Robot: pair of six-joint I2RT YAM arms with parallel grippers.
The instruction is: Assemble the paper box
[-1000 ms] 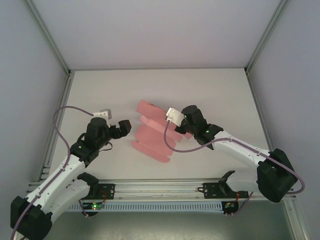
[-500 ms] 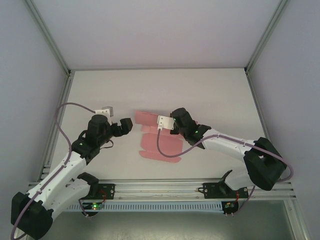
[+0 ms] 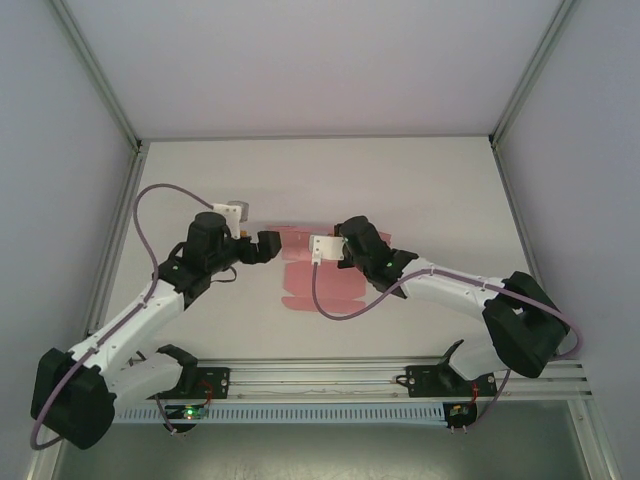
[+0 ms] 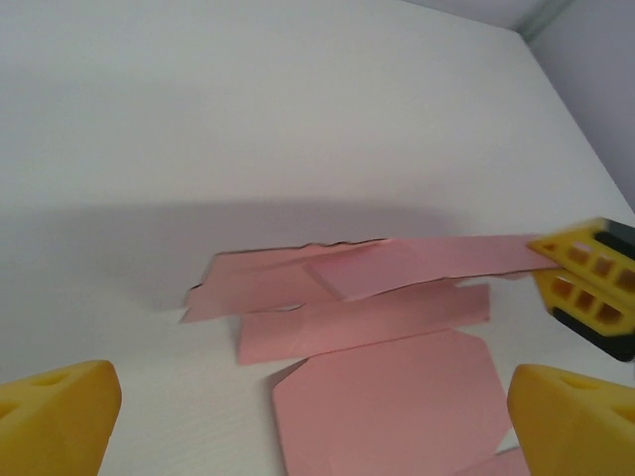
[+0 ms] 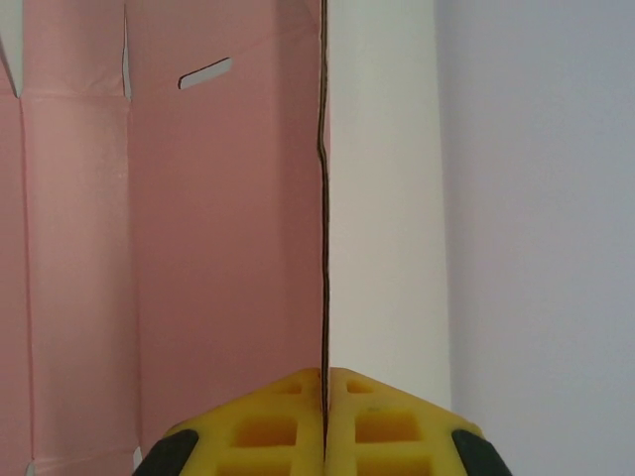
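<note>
The paper box is a flat pink die-cut sheet [image 3: 318, 283] with flaps and a slot, lying mid-table. My right gripper [image 3: 336, 242] is shut on the sheet's far strip. In the right wrist view the card runs edge-on out of the closed yellow fingertips [image 5: 298, 416] of that gripper [image 5: 325, 397], with the pink sheet [image 5: 198, 248] spreading to the left. My left gripper [image 3: 262, 243] stands open at the sheet's left edge. In the left wrist view its yellow fingertips [image 4: 60, 412] are wide apart, and the sheet [image 4: 387, 397] lies between and ahead of them, untouched. The right gripper's fingers [image 4: 585, 283] pinch the strip at the right.
The white table [image 3: 420, 190] is walled by grey panels with aluminium posts at the back corners. A rail [image 3: 320, 380] with the arm bases runs along the near edge. Both arms' cables loop above the table near the sheet.
The left gripper has moved forward and right, up to the sheet's left edge. The right gripper has turned the sheet counter-clockwise, and it now lies flatter.
</note>
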